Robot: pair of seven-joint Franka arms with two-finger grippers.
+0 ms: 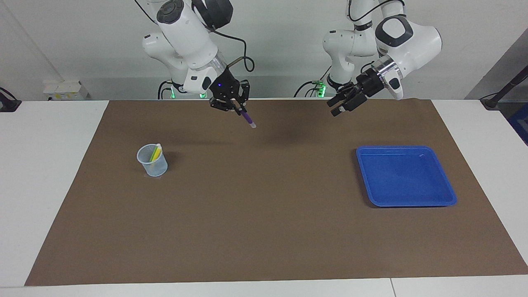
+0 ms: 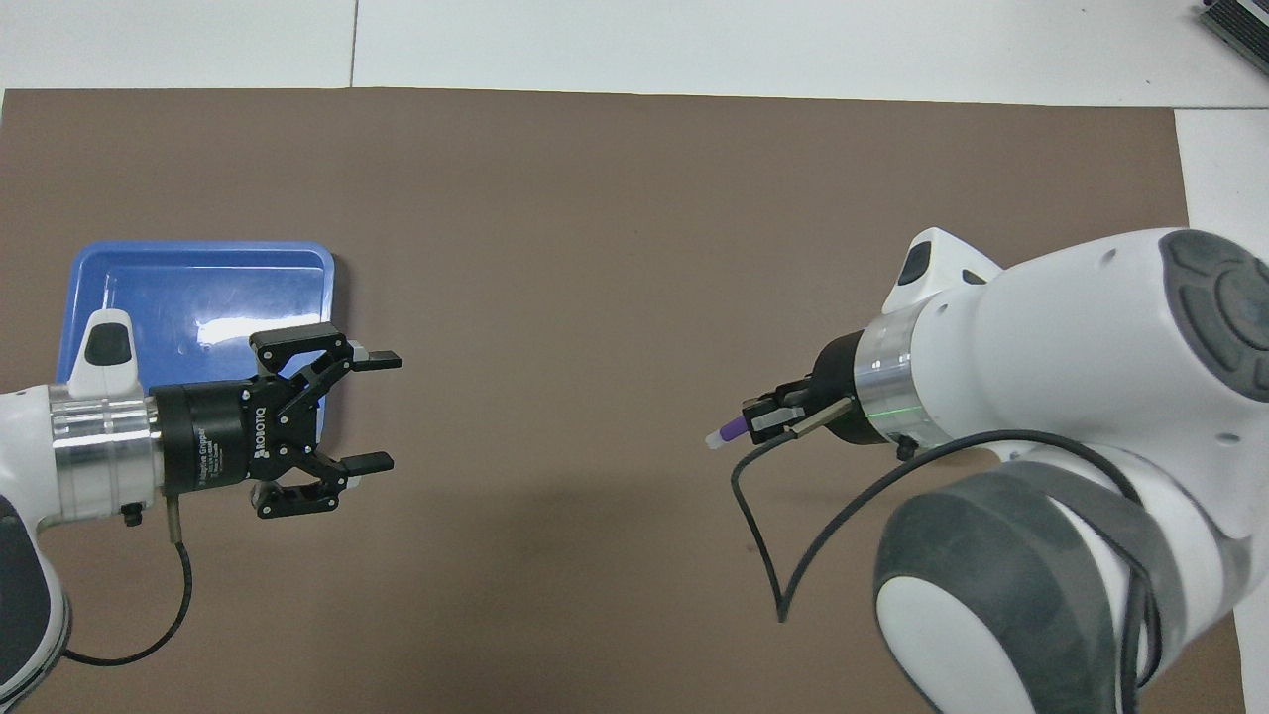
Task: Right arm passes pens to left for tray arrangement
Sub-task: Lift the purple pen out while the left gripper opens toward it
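Facing view: the right hand [image 1: 235, 105], upper centre of frame, is clamped on the slim purple marker pen [image 1: 247, 119] above the brown-covered tabletop [image 1: 264, 214]. The yellow and green marker pens [image 1: 155, 153] stand in the small translucent cup [image 1: 152, 161], centre left. The shallow blue plastic tray [image 1: 447, 194], centre right, holds nothing.

Overhead view: the left hand [image 2: 372, 412], fingers apart, waits at lower left. No handover is complete; all three pens remain.
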